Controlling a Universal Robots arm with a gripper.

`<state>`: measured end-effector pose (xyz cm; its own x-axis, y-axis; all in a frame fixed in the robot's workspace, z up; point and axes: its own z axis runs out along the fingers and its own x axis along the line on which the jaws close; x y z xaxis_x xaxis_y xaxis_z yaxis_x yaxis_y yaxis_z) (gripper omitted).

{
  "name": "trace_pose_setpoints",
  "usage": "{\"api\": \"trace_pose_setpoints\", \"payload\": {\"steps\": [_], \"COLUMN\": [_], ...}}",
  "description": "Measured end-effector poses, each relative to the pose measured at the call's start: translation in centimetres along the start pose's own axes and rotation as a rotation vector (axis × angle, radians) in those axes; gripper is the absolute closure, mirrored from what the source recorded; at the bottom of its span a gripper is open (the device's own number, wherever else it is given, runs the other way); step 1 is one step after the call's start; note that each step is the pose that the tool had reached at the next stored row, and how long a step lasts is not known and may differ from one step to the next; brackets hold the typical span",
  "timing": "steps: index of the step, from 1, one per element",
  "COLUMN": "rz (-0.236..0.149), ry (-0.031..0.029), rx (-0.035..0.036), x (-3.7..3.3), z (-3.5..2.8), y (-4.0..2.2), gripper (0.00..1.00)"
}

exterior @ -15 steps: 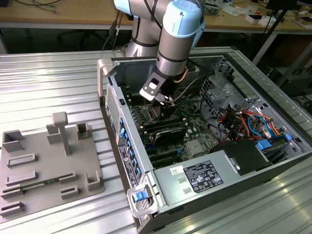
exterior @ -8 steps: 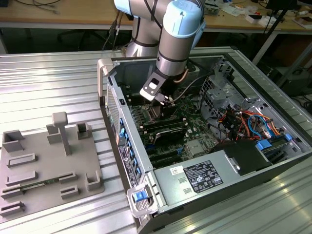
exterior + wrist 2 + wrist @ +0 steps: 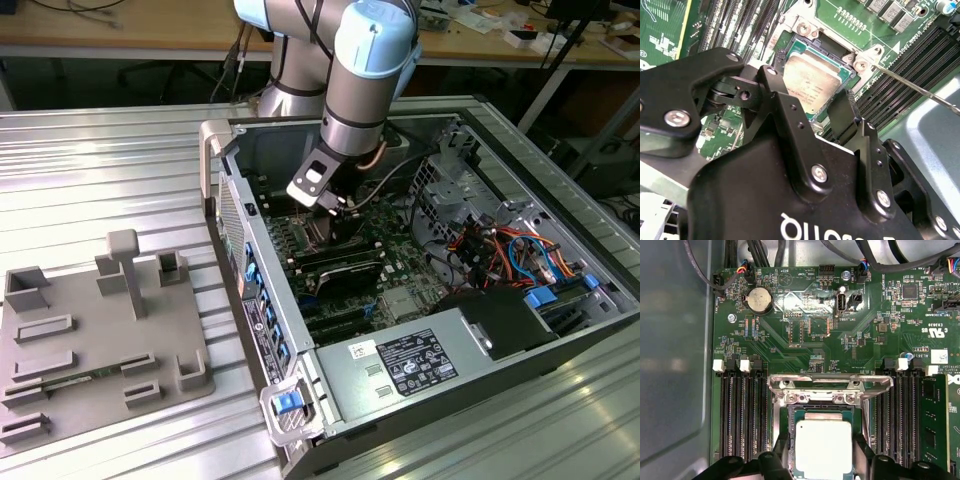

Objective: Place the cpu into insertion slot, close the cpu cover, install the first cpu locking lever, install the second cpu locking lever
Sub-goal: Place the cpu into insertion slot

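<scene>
The cpu (image 3: 823, 447), a silver-topped square chip, lies level in the black insertion slot (image 3: 788, 415) on the green board. My gripper (image 3: 822, 462) straddles it, and its black fingers (image 3: 780, 455) press against two opposite edges of the chip. In the second wrist view the cpu (image 3: 815, 75) sits inside the insertion slot's rim (image 3: 825, 46) between the gripper's (image 3: 812, 102) fingers. The silver cpu cover (image 3: 830, 384) stands raised at the slot's far side. A thin wire locking lever (image 3: 920, 90) juts out, lifted. In the exterior view the gripper (image 3: 335, 208) reaches down into the open computer case.
Long black memory slots (image 3: 740, 415) flank the socket on both sides. A coin battery (image 3: 758, 299) sits farther up the board. The case walls (image 3: 260, 290), a power supply (image 3: 410, 365) and coloured cables (image 3: 500, 250) surround the arm. A grey fixture tray (image 3: 100, 340) lies at the exterior view's left.
</scene>
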<state>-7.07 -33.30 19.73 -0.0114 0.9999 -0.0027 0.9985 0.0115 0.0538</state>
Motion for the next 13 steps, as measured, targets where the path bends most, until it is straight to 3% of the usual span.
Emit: {"api": "trace_pose_setpoints", "payload": {"steps": [1, 3, 13], "rz": [0.0, 0.0, 0.0], "ry": [0.0, 0.0001, -0.0002], "rx": [0.0, 0.0, 0.0], "x": [0.0, 0.0, 0.54], "z": [0.0, 0.01, 0.21], "y": [0.0, 0.0, -0.01], "gripper": [0.37, 0.25, 0.25]}}
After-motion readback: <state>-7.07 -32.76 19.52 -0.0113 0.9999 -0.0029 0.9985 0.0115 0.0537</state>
